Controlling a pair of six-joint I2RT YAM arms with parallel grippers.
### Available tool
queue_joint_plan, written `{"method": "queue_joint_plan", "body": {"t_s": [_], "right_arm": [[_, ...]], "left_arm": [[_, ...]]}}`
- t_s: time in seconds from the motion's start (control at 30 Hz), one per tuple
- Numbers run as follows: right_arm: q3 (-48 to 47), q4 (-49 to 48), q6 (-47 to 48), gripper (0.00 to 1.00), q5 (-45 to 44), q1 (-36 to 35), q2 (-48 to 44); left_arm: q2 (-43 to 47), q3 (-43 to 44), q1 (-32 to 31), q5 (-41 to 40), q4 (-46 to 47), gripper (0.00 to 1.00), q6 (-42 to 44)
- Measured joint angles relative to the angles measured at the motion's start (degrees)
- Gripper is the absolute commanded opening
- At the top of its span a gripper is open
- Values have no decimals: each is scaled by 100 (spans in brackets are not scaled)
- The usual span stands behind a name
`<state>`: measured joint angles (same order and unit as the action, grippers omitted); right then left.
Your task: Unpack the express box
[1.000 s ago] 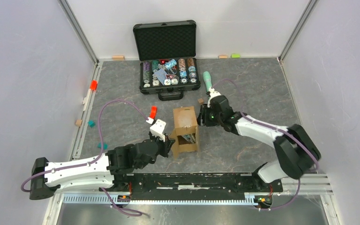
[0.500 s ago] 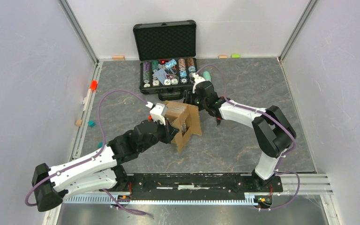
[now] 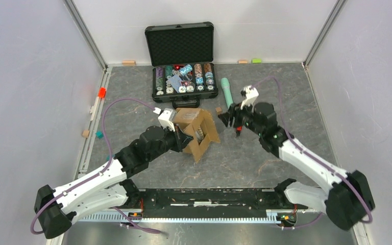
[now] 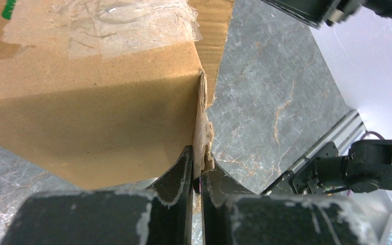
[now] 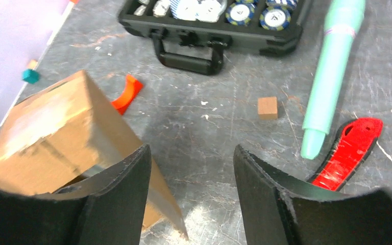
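One express box [image 4: 92, 117], looking light, stiff; tape [image 4: 132, 25] slick. Left gripper [image 4: 196, 158] pinching its corner edge. Right gripper [image 5: 191, 153] hanging spread, empty, box off its left finger. Flap edges looking safest to grab.

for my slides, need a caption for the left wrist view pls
Left gripper shut on the torn edge of the taped express box, grey table behind.
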<state>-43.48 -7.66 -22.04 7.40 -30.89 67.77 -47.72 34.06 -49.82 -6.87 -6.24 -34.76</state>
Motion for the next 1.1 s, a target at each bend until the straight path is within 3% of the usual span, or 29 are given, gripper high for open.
{"method": "queue_joint_plan", "body": {"t_s": [0.17,0.3,0.53,1.1], "right_arm": [[1220,-739,404,47,345,-509,-1040],[1727,-1320,535,46,662,-835,-1091],[1845,-2323,695,45,758,-1290,-293],[1738,-3976,601,42,424,-1650,1213]], "left_arm": [[-37,9,122,295,15,2,4],[-173,92,188,514,11,2,7],[-291,221,221,713,-133,2,28],[-356,393,476,1314,-444,2,372]]}}
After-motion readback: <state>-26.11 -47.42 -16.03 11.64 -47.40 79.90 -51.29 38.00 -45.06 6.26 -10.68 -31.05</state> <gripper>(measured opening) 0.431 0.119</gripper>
